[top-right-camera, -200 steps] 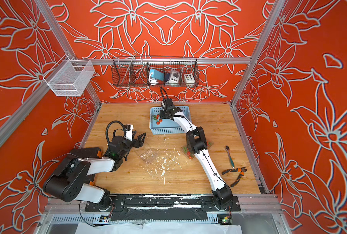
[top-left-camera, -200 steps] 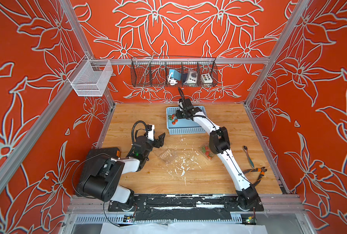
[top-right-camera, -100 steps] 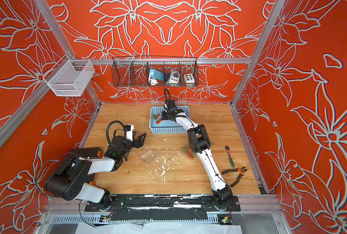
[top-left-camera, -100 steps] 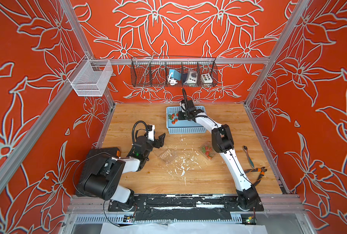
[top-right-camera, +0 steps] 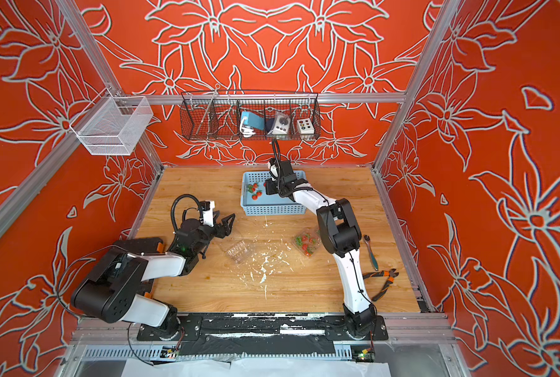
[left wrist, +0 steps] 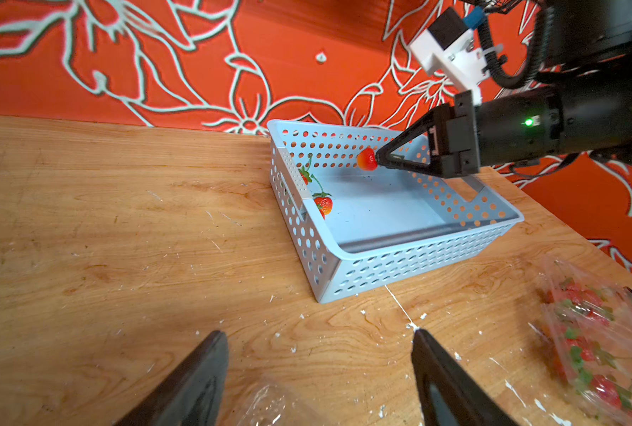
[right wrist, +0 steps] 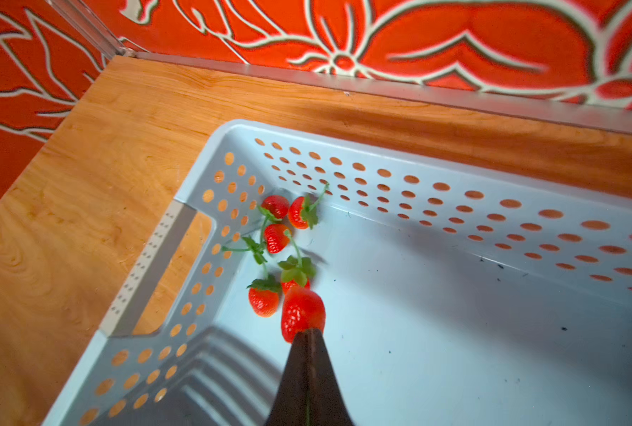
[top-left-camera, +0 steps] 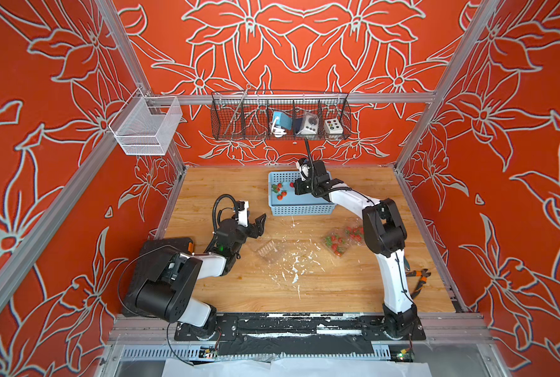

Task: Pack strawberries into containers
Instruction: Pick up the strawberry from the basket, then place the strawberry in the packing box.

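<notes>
- The left gripper (top-left-camera: 254,217) hovers low over the wooden table with its jaws mostly open and nothing between them. The wrist view shows bare table between the two fingers (left wrist: 196,380).
- Just to its right an empty clear container (top-left-camera: 267,250) lies open on the table, near that gripper but not touching it. It looks thin and light, so it would probably slide if nudged.
- Further back stands the blue basket (top-left-camera: 301,210). A small cluster of strawberries (right wrist: 275,238) lies in its left corner with stems tangled, close below and beyond the right gripper's tips.
- The right gripper (left wrist: 379,160) is above the basket with its jaws pressed together on one strawberry (right wrist: 302,313). The strawberry sticks out past the fingertips, apparently pinched at its cap end, clear of the basket floor.
- Strawberries are light, soft and easily bruised. The cap or stem is probably the safest place to hold, though so small a grip could let the fruit swing or drop.
- Right of the basket, beside the right arm's elbow, are two containers (top-left-camera: 337,241) already holding strawberries, well apart from the held one.
</notes>
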